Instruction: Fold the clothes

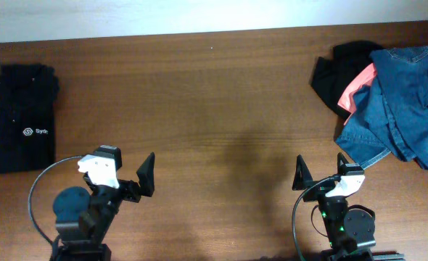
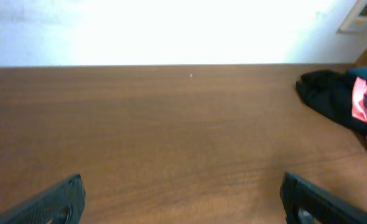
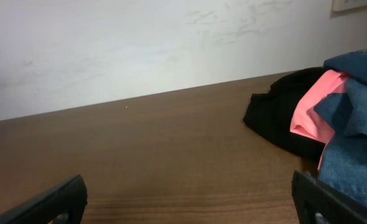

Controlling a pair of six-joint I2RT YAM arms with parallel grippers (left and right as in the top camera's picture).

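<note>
– Brown wood-grain desk (image 1: pixel 214 109), smooth and matte, with a pale wall (image 3: pixel 140 43) behind it. How far along would you say the folding is?

– One piece looks done. The black shirt (image 1: pixel 22 119) lies at the left edge as a flat, tidy rectangle, with its small white round logo and lettering facing up. By my reckoning, the rest is untouched.

– You mean the heap?

– Yes, at the far right corner. The blue denim piece (image 1: pixel 402 101) is on top, thick and stiff-looking, with a stitched hem and heavy creases. A coral-pink piece (image 1: pixel 355 87) pokes out from under it, thinner and smoother, and a rumpled black garment (image 1: pixel 341 72) slumps beneath both on the side toward the desk's middle. All three overlap; none is spread out.

– And the arms?

– Both sit at the near edge. The left gripper (image 1: pixel 123 172) has its jaws wide apart with nothing between them, and the right gripper (image 1: pixel 324 174) is the same. Neither touches cloth. The right one is near the heap and the left is near the folded shirt.

– So what remains?

– I'd judge three garments, each needing to be pulled free, flattened and folded. The middle of the desk is bare wood.
</note>
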